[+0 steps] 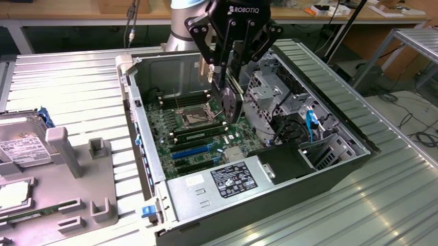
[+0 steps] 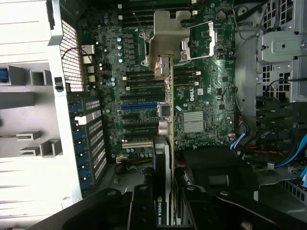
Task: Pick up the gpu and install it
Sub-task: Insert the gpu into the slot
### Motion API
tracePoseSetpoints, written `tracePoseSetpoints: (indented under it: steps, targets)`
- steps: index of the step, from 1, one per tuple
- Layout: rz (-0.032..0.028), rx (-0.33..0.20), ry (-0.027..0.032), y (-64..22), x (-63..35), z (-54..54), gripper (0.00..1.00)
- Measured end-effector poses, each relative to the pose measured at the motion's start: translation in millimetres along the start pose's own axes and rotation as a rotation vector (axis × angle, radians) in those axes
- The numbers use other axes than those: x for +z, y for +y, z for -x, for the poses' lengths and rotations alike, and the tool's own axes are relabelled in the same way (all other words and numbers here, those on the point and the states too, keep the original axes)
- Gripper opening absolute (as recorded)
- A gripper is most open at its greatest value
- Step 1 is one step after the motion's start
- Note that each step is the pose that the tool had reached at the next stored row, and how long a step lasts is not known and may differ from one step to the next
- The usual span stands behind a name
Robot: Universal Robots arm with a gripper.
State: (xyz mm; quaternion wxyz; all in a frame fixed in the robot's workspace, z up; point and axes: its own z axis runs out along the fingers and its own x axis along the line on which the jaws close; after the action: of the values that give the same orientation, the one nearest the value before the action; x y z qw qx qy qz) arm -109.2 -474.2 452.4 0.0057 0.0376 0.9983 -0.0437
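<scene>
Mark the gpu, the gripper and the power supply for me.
gpu (image 1: pixel 230 106): exterior view, on its round fan face.
gripper (image 1: pixel 229 88): exterior view, midway between the fingertips on the gpu.
power supply (image 1: pixel 231 179): exterior view, on its label.

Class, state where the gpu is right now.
In the exterior view, the gpu hangs in the gripper, over the motherboard inside the open computer case.

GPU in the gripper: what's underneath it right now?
The gpu, held by the gripper, hangs over the motherboard inside the open case; a blue slot shows beside it. The card's edge covers whatever lies directly beneath.
</scene>
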Motion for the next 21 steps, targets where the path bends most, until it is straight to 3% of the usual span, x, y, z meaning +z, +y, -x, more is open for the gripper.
tracePoseSetpoints:
  steps: [11, 17, 21]
  targets:
    - [0.0001, 0.0, 0.0, 1.1, 0.0, 0.4, 0.27]
    - [0.0, 0.0, 0.0, 19.0, -1.5, 11.8, 0.27]
    - [0.0, 0.0, 0.0001, 24.2, -1.7, 24.4, 0.27]
